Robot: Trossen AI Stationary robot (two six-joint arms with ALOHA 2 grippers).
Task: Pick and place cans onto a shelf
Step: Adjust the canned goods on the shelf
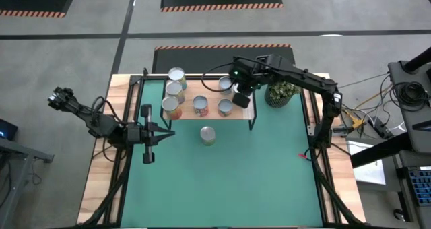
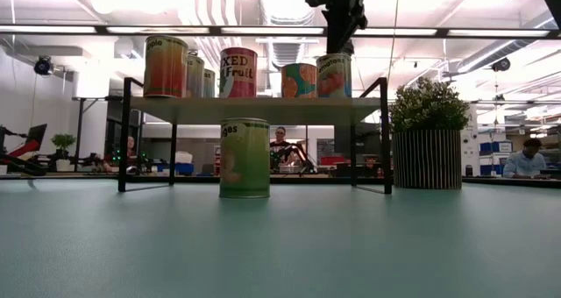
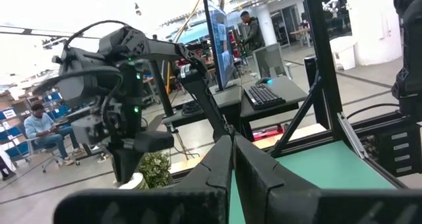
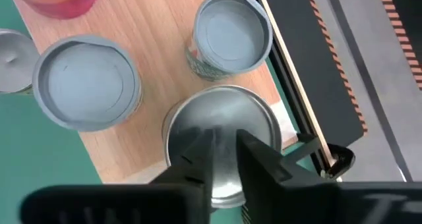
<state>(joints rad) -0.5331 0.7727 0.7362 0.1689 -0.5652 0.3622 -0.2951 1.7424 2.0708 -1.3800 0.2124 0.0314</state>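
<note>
Cans fill most of your shelf (image 1: 209, 114): three stand in a line along its left end (image 1: 174, 91), one sits near the middle (image 1: 200, 105), and three more stand toward the right end. One green-labelled can (image 1: 207, 135) stands upright on the green mat (image 1: 222, 182) just in front of the shelf, apart from its legs. Your right gripper (image 4: 223, 143) hangs over the shelf's right end, above the silvery top of a can (image 4: 221, 128); its fingers (image 4: 254, 151) are drawn almost together with only a thin gap, pointing down at that lid and clamped on nothing. Beyond the shelf's right end stands a potted plant (image 1: 281, 92). Your left gripper (image 1: 149, 133) waits off the shelf's left side, high over the mat's edge, its fingers closed together and empty.
</note>
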